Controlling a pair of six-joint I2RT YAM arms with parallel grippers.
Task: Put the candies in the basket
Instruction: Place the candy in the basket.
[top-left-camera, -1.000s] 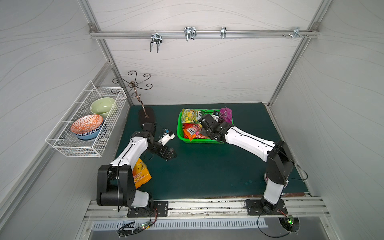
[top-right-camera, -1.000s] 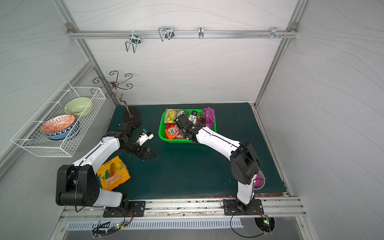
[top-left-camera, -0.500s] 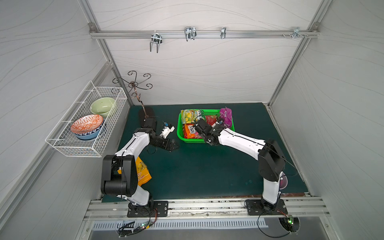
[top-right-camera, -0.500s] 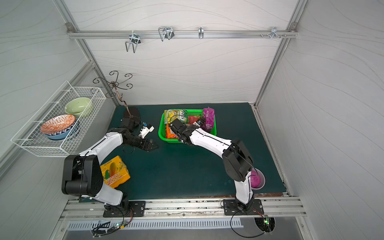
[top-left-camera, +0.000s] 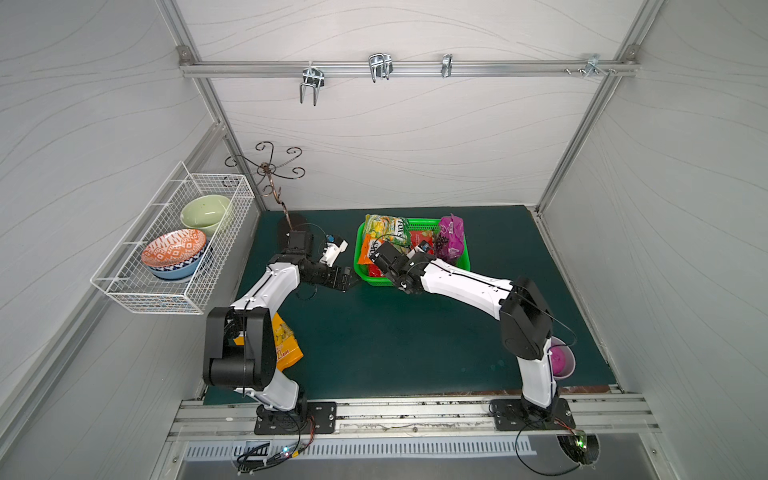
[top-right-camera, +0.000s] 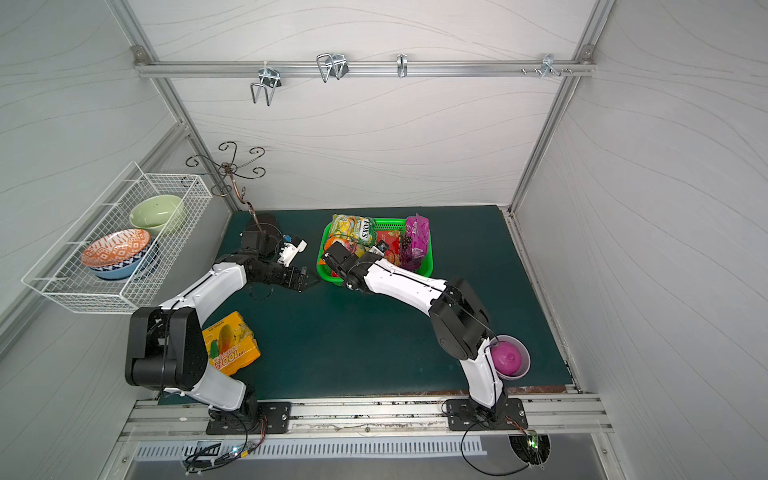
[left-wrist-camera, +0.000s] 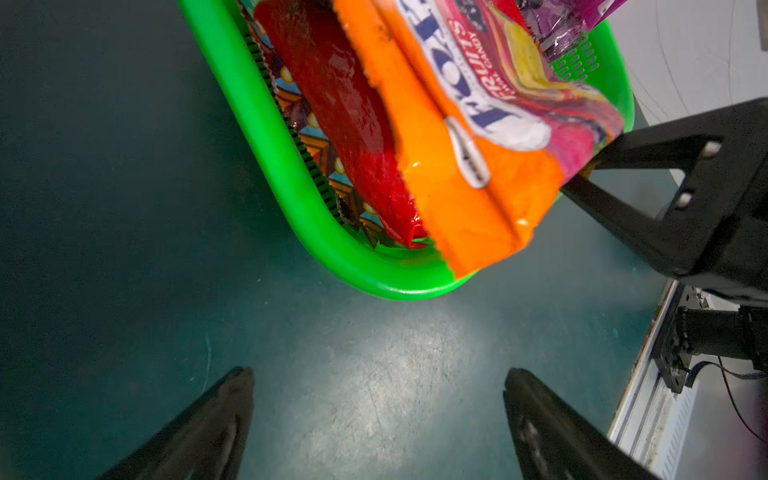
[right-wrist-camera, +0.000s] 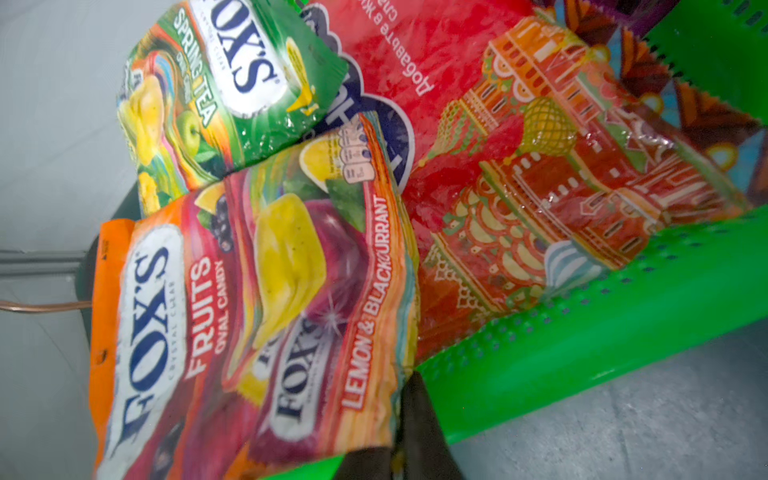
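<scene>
**Candies (top-left-camera: 384, 226) nearly all in; the bag left out lies behind the left claw**

On the green mat (top-left-camera: 415, 332), the basket (top-left-camera: 424, 225) stands at the middle of the far edge. Four bags are in it. A green FOX'S bag (top-left-camera: 384, 226) leans at its far-left corner, a red bag (right-wrist-camera: 540, 166) lies flat on the floor, and a purple bag (top-left-camera: 451, 239) stands along the right wall. An orange FOX'S bag (right-wrist-camera: 208, 332) has its long axis running from the far side to the near-left corner, where its end sticks out over the rim.

One yellow-orange bag (top-right-camera: 230, 345) is outside the basket. It lies flat at the mat's near-left corner, just beside the left arm's shoulder (top-right-camera: 166, 349). The shoulder covers part of it, so I cannot tell its long axis.

The left claw (left-wrist-camera: 376, 374) is spread wide and empty, low over the mat just off the basket's near-left corner and pointing at the basket. The loose bag is therefore behind it, toward the near edge and well apart.

The right claw (right-wrist-camera: 395, 449) sits at the overhanging end of the orange FOX'S bag. I cannot tell whether it pinches that end or has let go.

I judge that the left arm is much the nearer to the loose bag. To fetch it, that arm would need to fold back toward its own base and turn the claw down. The right arm would have to cross the whole mat.
</scene>
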